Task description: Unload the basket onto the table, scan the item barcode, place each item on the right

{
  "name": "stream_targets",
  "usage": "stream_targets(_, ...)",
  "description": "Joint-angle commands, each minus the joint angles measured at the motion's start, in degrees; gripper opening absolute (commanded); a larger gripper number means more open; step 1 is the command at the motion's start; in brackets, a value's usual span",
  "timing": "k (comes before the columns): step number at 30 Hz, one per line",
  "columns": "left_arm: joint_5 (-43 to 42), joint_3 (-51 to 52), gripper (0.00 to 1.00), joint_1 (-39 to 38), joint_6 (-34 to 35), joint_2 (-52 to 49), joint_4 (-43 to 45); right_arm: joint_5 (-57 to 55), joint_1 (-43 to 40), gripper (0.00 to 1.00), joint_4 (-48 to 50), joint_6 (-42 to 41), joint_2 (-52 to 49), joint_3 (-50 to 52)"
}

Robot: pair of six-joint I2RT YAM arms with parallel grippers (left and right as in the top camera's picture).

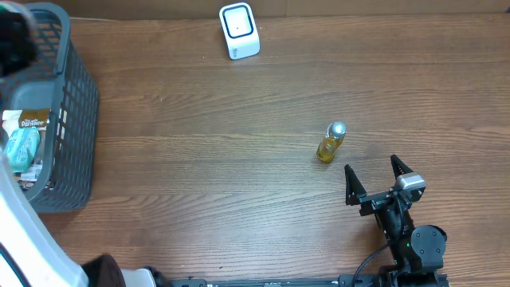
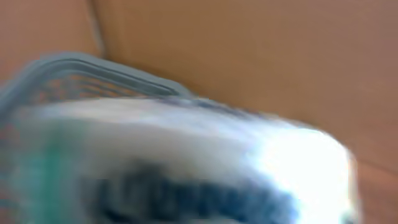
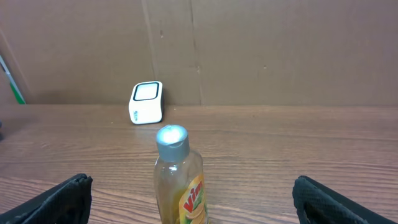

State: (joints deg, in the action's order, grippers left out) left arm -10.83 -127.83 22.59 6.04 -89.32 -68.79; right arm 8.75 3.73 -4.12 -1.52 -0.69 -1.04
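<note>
The yellow bottle (image 1: 331, 143) stands upright on the tabletop (image 1: 199, 159), right of centre. Near it, the right claw (image 1: 370, 163) gapes wide, holding nothing. The white scanner (image 1: 239, 30) sits at the far edge. The left claw (image 1: 14, 36) hangs over the grey basket (image 1: 76, 104); it grips a white packet.

Our matte black right arm (image 1: 394, 217) carries a small silver-grey block (image 1: 410, 183) behind its black two-finger right gripper (image 1: 370, 163), and a thin black cable (image 1: 368, 261) curls beside its round joint (image 1: 429, 241). Our left arm (image 1: 32, 247) shows a smooth white curved shell.
</note>
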Motion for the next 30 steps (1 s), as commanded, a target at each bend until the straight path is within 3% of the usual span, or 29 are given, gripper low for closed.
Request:
stream_targets(1, -1.1, -0.8, 0.40, -8.0, 0.8, 2.1, -6.0, -0.1, -0.4, 1.00, 0.2, 0.0, 0.3, 0.6)
stream_targets(8, -1.0, 5.1, 0.37, -25.0, 0.9, -0.8, -14.6, -0.1, -0.4, 1.00, 0.2, 0.0, 0.3, 0.6)
stream_targets(22, 3.2, 24.2, 0.36, -45.6, 7.9, -14.3, -6.0, -0.1, -0.4, 1.00, 0.2, 0.0, 0.3, 0.6)
stream_targets(28, 10.2, 24.7, 0.40, -52.7, 16.2, -22.1, -3.2, -0.1, -0.4, 1.00, 0.2, 0.0, 0.3, 0.6)
stream_targets(30, 12.0, 24.7, 0.40, -55.9, 22.7, -25.5, -0.9, -0.1, -0.4, 1.00, 0.2, 0.0, 0.3, 0.6)
